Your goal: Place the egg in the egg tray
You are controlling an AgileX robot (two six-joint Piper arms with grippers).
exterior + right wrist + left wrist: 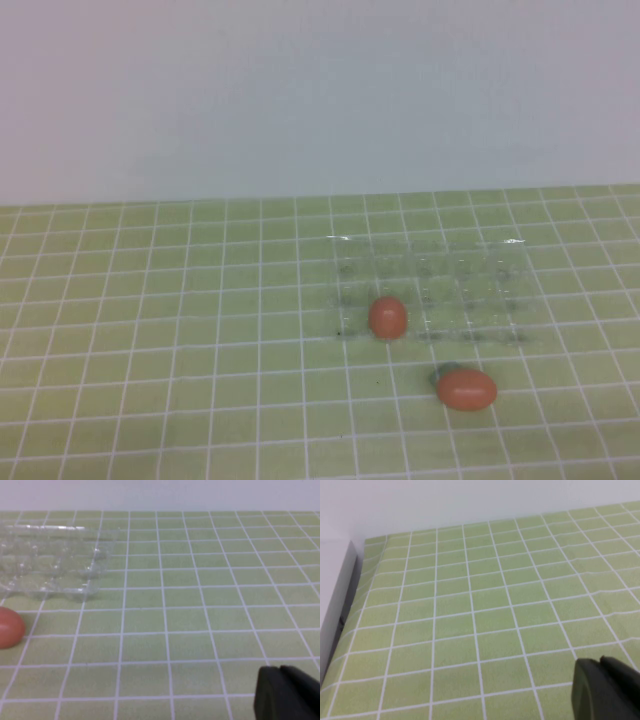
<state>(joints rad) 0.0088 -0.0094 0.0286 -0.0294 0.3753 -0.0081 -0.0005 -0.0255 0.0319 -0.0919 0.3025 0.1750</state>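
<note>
Egg [466,389]: lies loose on the green surface [180,330], just outside the tray's near edge.
Egg tray [432,290]: holds a twin egg [387,317] in a near-left cup.
Left pincer [605,690]: away from both; shut on nothing.
Right pincer [287,692]: near the egg, shut and empty.
Progress: judged unstarted; pickup and placing remain.

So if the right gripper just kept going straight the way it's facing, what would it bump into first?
Probably nothing: the right gripper faces bare green grid mat up to the wall. The egg tray and the egg sit off to one side of that line, though depth is hard to judge. The left gripper sees only mat.
</note>
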